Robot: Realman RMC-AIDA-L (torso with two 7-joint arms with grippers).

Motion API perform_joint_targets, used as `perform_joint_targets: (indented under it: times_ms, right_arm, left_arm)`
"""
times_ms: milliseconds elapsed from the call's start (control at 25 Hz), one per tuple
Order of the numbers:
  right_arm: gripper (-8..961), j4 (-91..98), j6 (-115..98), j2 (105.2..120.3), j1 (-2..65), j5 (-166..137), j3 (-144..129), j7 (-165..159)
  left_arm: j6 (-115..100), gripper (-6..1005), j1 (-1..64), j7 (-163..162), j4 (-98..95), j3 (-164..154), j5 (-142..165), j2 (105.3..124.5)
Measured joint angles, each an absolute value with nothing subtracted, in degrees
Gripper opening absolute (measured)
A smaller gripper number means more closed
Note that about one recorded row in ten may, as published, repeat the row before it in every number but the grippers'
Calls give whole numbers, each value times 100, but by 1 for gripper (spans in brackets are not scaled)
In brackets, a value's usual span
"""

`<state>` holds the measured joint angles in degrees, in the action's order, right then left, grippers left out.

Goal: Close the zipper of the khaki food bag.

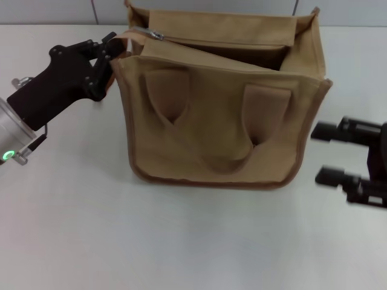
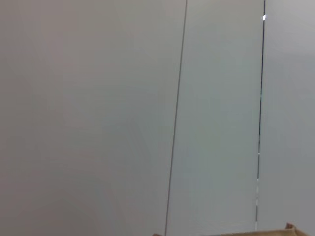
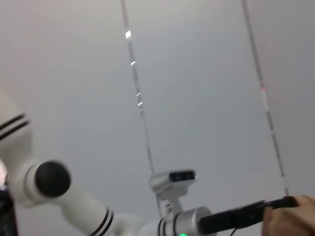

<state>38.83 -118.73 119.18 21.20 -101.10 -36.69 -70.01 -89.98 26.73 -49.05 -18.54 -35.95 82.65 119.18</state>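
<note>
The white table fills the head view, and the khaki food bag stands upright on it close to the far edge, roughly midway between the left and right edges. One of its broad side panels faces the near edge, with one loop handle drooping flat against it. The bag's mouth gapes open, wider toward the right end, so the dark inside shows.

The left gripper reaches in from the table's left edge and is at the bag's far-left top corner. Its dark fingers press against the brown piping there, nearly closed and pinching the bag's fabric. In the right wrist view this arm shows as a dark bar meeting a tan corner of the bag.

The right gripper hovers near the table's right edge, just beside the bag's right end without touching it. Its two fingers are spread apart with nothing between them.

The zipper runs along the bag's top and is undone, with its small silver pull lying at the left end, near the left gripper.
</note>
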Motion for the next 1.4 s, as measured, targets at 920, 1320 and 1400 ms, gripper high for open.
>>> perform_joint_targets:
  times_ms: [920,1320,1400]
  right_arm:
    - [662,3934,-9997,11918,3280,-9544,-3756,-9206]
    - [662,4509,-8817,11935,3839,-9515,-5142,-9538]
    - [662,4431,-8704,11938,3956,-9513,-5256,-9666]
  left_arm:
    - [-9579,27,2923,-5244,-1832,-3606,8274,11918]
    - [-9560,33,2930,-5242,-1793,-3613,8282,11918]
    - [-9569,34,2933,-5242,-1793,-3613,8283,11918]
